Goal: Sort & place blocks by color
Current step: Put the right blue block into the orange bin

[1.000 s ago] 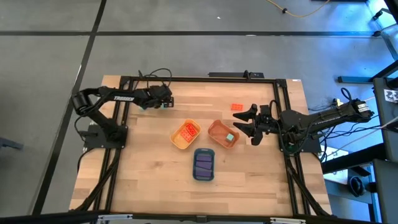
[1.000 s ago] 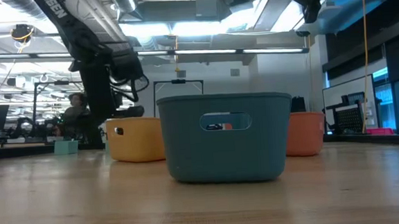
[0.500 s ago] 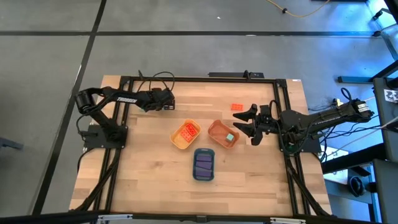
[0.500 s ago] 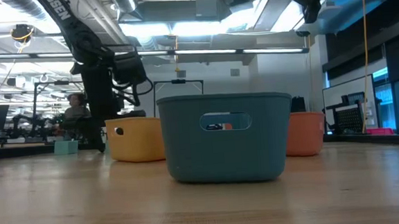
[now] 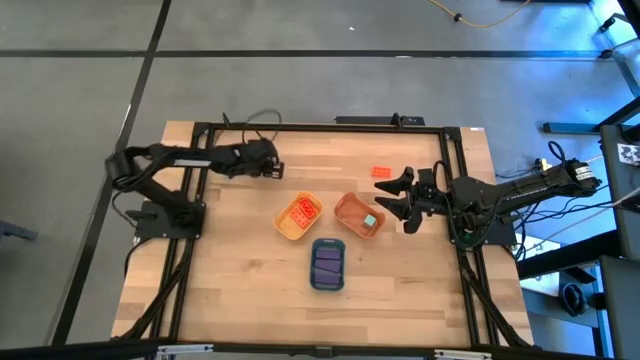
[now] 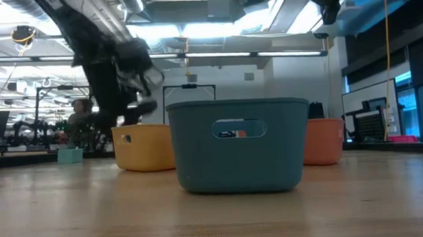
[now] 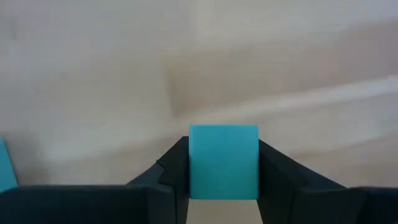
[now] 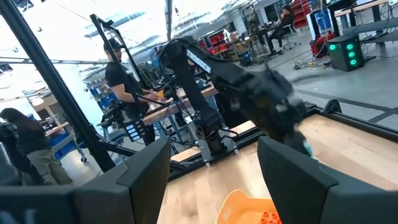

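- Wooden surface (image 5: 240,270) carries three trays: yellow (image 5: 299,217), orange (image 5: 358,215), blue (image 5: 328,263).
- Left claw (image 7: 223,180) pinches a teal block (image 7: 223,162) above the far-left boards.
- Right claw (image 5: 392,197) waits beside the orange tray, fingers spread wide, empty.
- A red block (image 5: 381,172) lies loose nearby.
- No lettering is legible.

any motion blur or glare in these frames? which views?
Low view: the left arm is smeared by motion, ceiling lights glare bright, the blue tray is sharp. Right wrist view: the left arm is smeared there too. Left wrist view: table background soft, the teal block between the left gripper fingers crisp. High view: the left arm is slightly blurred.
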Robot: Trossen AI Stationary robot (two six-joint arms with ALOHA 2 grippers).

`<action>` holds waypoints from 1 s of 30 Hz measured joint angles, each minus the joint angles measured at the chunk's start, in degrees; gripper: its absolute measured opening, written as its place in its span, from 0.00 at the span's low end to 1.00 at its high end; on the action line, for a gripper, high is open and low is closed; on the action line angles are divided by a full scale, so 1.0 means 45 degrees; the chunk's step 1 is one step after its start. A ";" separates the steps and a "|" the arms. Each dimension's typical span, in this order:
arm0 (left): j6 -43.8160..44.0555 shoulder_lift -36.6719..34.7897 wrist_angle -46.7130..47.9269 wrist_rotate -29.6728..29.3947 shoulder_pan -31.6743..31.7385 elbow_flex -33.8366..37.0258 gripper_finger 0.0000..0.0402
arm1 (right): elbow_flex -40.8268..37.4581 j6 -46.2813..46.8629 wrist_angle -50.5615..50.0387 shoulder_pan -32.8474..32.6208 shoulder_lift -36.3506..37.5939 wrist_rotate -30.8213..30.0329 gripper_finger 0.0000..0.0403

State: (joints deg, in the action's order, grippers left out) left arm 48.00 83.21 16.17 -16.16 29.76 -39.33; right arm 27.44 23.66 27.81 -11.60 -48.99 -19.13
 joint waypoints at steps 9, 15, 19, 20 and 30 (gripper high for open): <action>-0.2913 -0.5071 -0.3909 0.1847 -0.0895 0.0000 0.30 | 0.0000 -0.0067 0.0051 0.0000 0.0000 -0.0815 0.60; -0.4208 -0.6858 -0.6330 0.3769 -0.3000 -0.0010 0.30 | 0.0000 -0.0516 0.0235 0.0000 0.0000 -0.0736 0.60; -0.4688 -0.7002 -0.7194 0.3277 -0.4866 -0.0024 0.30 | 0.0000 -0.0712 0.0270 0.0000 -0.0005 -0.0726 0.60; -0.4802 -0.6992 -0.7303 0.2906 -0.5317 -0.0024 0.30 | 0.0000 -0.0709 0.0272 0.0000 -0.0005 -0.0725 0.60; -0.5058 -0.5770 -0.8416 0.0517 -0.7262 -0.0010 0.30 | 0.0000 -0.0704 0.0265 0.0000 -0.0003 -0.0720 0.60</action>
State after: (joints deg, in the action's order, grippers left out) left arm 25.24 57.24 -21.70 -13.84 -2.92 -39.38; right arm 27.44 20.49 29.01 -11.60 -49.01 -22.37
